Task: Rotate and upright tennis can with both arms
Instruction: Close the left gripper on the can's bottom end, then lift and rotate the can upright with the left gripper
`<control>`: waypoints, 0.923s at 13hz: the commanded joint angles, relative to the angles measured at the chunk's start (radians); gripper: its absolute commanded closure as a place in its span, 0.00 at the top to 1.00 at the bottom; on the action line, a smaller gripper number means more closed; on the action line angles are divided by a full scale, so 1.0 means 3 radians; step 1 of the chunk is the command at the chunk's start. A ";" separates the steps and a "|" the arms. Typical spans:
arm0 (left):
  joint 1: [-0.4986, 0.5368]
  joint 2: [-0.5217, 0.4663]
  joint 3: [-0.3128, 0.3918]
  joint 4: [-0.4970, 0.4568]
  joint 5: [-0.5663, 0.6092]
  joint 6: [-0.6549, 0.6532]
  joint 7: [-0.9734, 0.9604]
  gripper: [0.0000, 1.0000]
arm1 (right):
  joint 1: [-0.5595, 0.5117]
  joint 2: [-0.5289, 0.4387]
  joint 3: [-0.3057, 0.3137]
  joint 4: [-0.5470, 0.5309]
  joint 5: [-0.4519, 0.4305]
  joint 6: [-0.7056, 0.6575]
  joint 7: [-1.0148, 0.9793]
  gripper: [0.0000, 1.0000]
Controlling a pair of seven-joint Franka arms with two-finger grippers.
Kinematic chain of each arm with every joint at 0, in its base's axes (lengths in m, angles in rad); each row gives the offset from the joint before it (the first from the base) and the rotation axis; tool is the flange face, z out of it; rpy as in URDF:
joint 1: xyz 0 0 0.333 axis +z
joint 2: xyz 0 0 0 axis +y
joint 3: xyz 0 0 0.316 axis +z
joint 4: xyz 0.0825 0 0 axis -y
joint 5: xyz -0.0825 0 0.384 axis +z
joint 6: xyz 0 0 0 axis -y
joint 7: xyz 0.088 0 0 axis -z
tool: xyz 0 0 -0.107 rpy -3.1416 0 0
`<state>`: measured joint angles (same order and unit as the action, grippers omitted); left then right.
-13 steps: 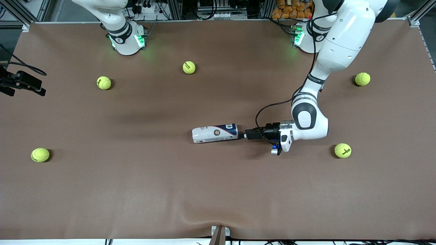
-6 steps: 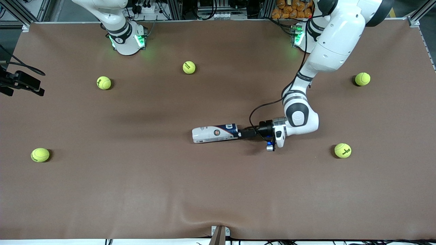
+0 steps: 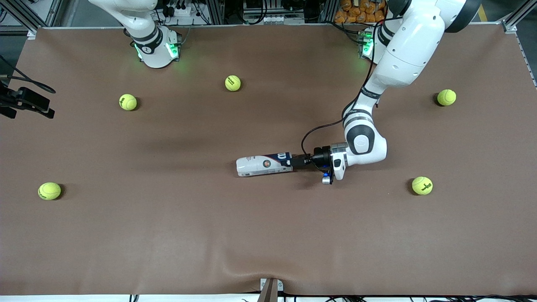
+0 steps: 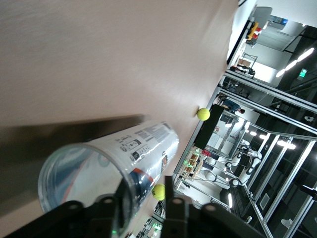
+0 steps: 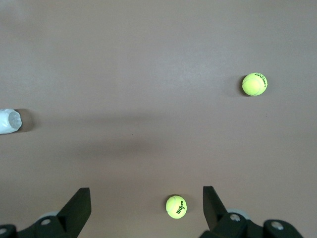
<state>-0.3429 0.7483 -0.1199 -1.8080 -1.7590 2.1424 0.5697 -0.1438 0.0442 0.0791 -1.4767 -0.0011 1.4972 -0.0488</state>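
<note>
A slim white and navy tennis can [image 3: 264, 164] with a clear open mouth lies on its side near the middle of the brown table [image 3: 168, 235]. Its open end points toward the left arm's end of the table. The black two-finger left gripper [image 3: 296, 162] is low at that open end. In the left wrist view, one black finger [image 4: 125, 199] sits inside the clear mouth of the can [image 4: 114, 166] and the other finger stays outside, just beside the wall. The two fingers are closing with the thin can wall between them, but they do not yet pinch the rim. The white left arm [image 3: 402, 50] reaches down from its green-lit base to the can. The black right gripper [image 5: 144, 201] hangs high over the table, and that arm waits. Its two fingers [image 5: 79, 206] are spread wide apart and hold nothing. Five yellow-green tennis balls lie around on the table, well apart from the can: one [image 3: 233, 82] near the robot bases, one [image 3: 128, 102] and one [image 3: 49, 191] toward the right arm's end, and one [image 3: 446, 97] and one [image 3: 422, 185] toward the left arm's end.
</note>
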 commanded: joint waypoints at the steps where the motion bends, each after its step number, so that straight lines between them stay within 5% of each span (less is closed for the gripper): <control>1: -0.0002 -0.0141 0.0036 0.0126 -0.0033 0.0068 -0.0012 0.00 | -0.0073 -0.0020 0.0053 0.0019 -0.0037 -0.0005 -0.0021 1.00; 6: 0.0105 -0.0315 0.0093 0.0463 0.0870 0.0073 -0.0966 0.00 | -0.0073 -0.0020 0.0053 0.0019 -0.0037 -0.0005 -0.0021 1.00; 12: -0.0017 -0.0597 0.0052 0.0994 0.2711 0.0079 -0.2720 0.00 | -0.0073 -0.0020 0.0053 0.0019 -0.0042 0.0000 -0.0021 1.00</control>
<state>-0.3186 0.5920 -0.1005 -1.5495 -1.0714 2.1558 -0.1076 -0.1440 0.0442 0.0791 -1.4763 -0.0012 1.4976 -0.0488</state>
